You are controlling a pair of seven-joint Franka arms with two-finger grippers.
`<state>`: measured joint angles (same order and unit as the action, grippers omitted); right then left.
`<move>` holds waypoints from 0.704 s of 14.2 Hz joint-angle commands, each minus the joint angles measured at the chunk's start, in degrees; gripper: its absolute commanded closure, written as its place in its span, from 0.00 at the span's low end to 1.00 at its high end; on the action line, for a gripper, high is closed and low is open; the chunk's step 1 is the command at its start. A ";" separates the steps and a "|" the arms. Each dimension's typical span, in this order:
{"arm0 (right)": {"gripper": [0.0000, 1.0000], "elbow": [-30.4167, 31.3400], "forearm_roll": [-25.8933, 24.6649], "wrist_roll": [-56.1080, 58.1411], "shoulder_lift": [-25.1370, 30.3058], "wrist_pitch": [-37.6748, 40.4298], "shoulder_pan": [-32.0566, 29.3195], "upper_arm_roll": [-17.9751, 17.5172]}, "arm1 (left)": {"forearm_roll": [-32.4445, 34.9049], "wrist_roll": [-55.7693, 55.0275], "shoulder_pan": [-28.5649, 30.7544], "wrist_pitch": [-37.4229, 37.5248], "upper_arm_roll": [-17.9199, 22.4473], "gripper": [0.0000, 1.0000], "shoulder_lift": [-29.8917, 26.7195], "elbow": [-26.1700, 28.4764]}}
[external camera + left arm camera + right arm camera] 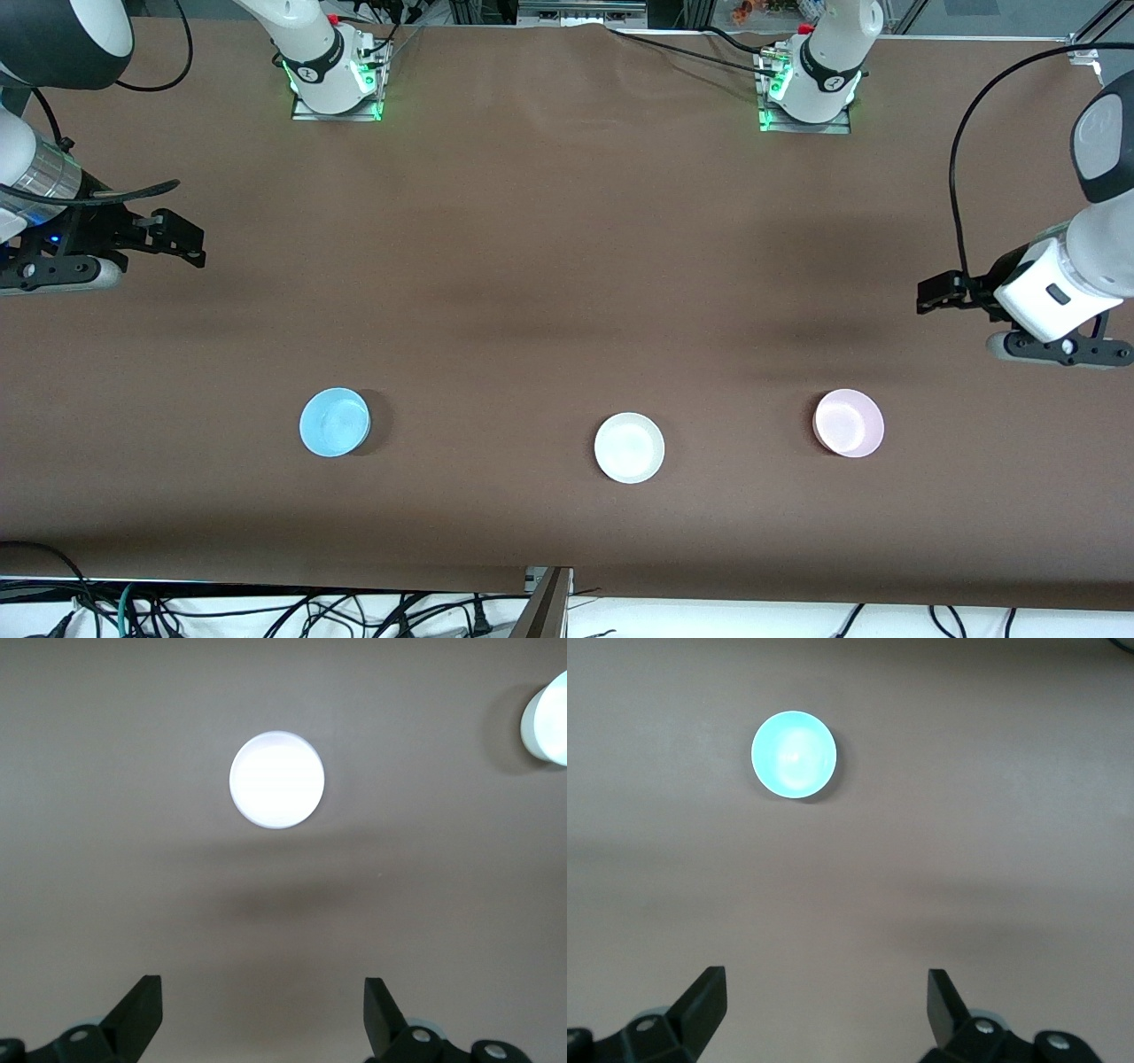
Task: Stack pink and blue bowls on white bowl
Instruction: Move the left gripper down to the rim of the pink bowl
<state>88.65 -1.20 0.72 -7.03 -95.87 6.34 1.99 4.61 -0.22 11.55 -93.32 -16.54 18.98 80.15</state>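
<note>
Three small bowls lie in a row on the brown table, near the front camera. The blue bowl is toward the right arm's end, the white bowl in the middle, the pink bowl toward the left arm's end. My right gripper is open and empty, up over bare table; its wrist view shows the blue bowl. My left gripper is open and empty over bare table; its wrist view shows the pink bowl, washed out pale, and the white bowl at the frame's edge.
The two arm bases stand along the table's edge farthest from the front camera, with cables beside them. The table's near edge has cables hanging under it.
</note>
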 commanded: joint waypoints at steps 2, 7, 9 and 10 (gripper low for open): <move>0.00 -1.02 -0.21 -0.55 -0.26 0.95 -0.54 -0.68 | 1.11 1.28 -1.70 -2.99 0.02 0.00 3.43 -4.12; 0.00 -1.02 -0.21 -0.55 -0.26 0.95 -0.45 -0.68 | 1.72 1.54 -1.97 -10.55 0.46 0.00 9.74 -4.03; 0.00 -1.02 -0.21 -0.55 -0.26 0.95 -0.45 -0.68 | 1.90 1.63 -1.36 -15.37 0.90 0.00 13.43 -4.03; 0.00 -1.02 -0.21 -0.55 -0.26 0.95 -0.45 -0.68 | 1.90 1.54 -0.31 -18.18 1.25 0.00 15.19 -3.95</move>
<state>88.63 -1.20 0.72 -7.04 -95.86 6.34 1.97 4.86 0.19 9.95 -107.88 -15.58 29.79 78.29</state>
